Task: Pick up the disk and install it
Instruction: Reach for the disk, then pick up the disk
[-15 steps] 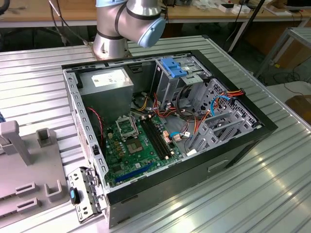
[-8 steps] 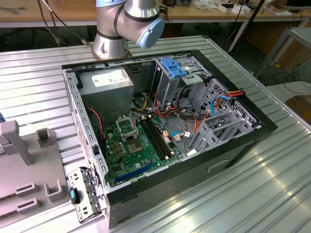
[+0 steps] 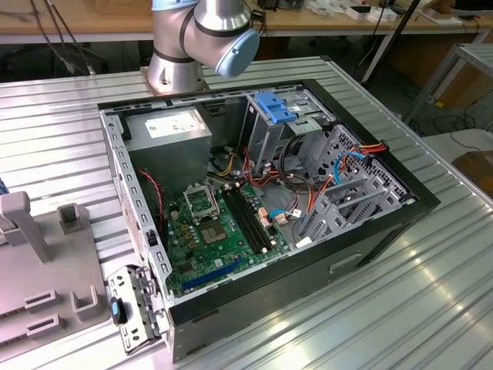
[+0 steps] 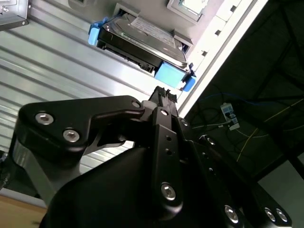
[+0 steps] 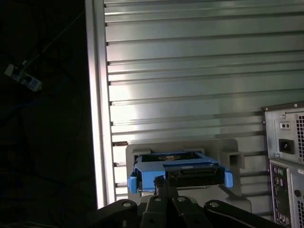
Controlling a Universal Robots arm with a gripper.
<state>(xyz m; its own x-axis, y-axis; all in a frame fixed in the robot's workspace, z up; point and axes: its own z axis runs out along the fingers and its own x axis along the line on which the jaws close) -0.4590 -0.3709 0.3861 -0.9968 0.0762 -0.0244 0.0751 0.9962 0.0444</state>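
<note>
The disk [image 4: 142,40] is a dark metal slab in a bright blue carrier frame. It rests in a grey holder [image 5: 229,153] on the ribbed metal table, close to the table's edge [image 5: 99,118]. In the first wrist view the disk [image 5: 190,173] shows end-on, with its connector side toward the camera. My gripper [image 4: 164,93] sits just short of the disk's near end, with its black fingers drawn together and nothing between them. In the first wrist view the gripper [image 5: 159,181] points at the left part of the disk's blue frame.
An open computer case [image 3: 416,202] lies on the table with its motherboard [image 3: 219,223], cables and a light-blue bracket [image 3: 277,108] in the drive bay. The arm's base [image 3: 196,38] stands behind it. Grey fixtures [image 3: 46,262] sit at the exterior view's left. The case's rear panel [image 5: 285,142] is beside the holder.
</note>
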